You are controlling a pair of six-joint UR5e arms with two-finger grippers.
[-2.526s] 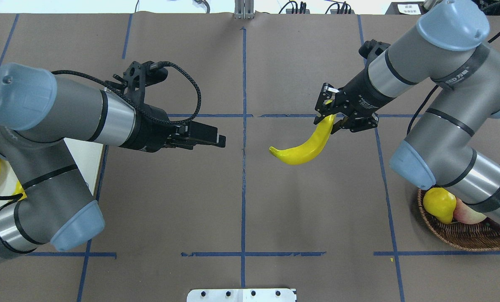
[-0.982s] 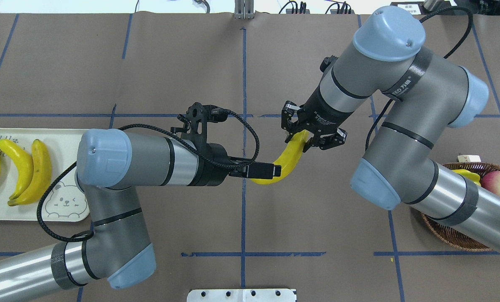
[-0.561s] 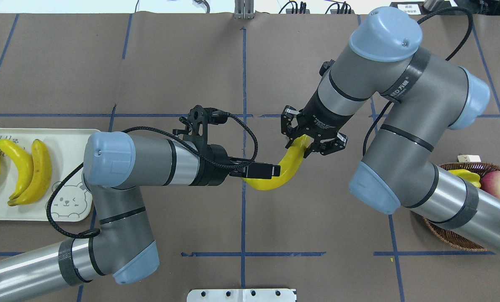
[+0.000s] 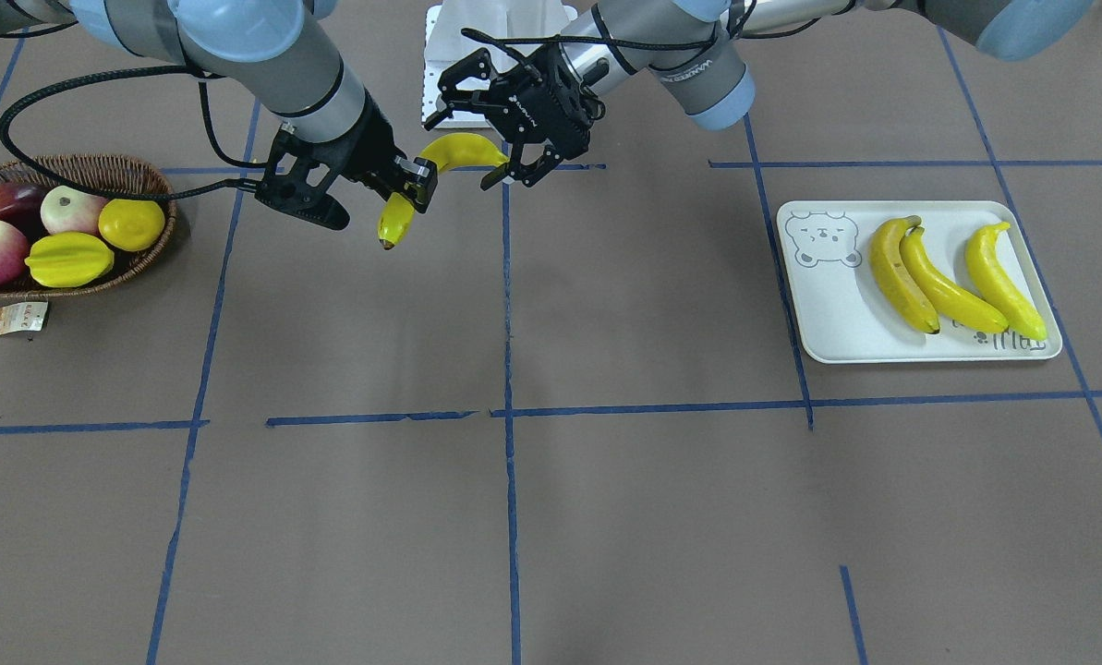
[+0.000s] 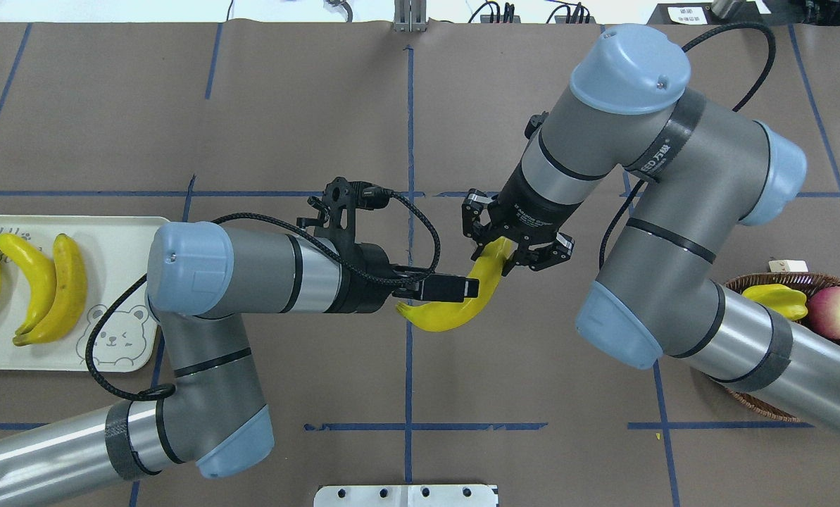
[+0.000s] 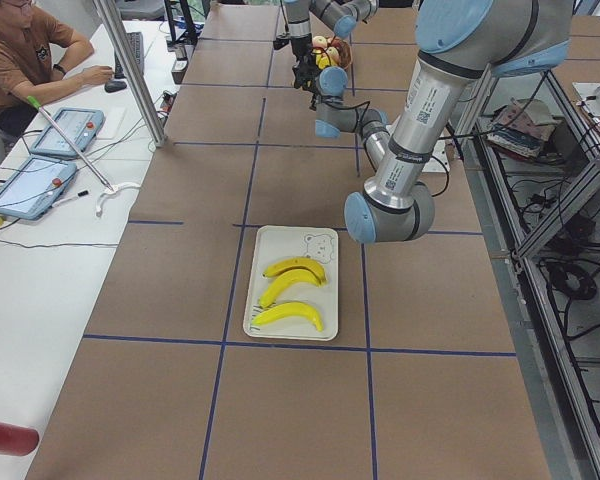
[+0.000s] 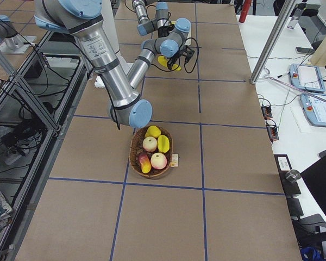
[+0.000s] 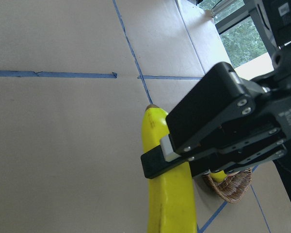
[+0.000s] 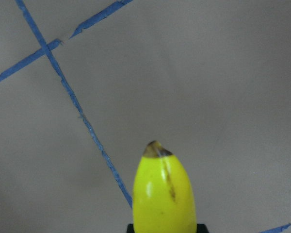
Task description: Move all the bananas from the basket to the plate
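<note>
Honestly, handover is the drop risk: if the right gripper (image 5: 511,246) lets go before the left gripper (image 5: 462,288) bites, or left pinches the curved skin off-centre, the banana (image 5: 448,315) falls mid-table (image 5: 286,105), well short of the plate (image 5: 120,232) at the table's left edge. Right is clamped on one end, holding it aloft; left straddles its middle, jaws apparently spread, not gripping yet.
</note>
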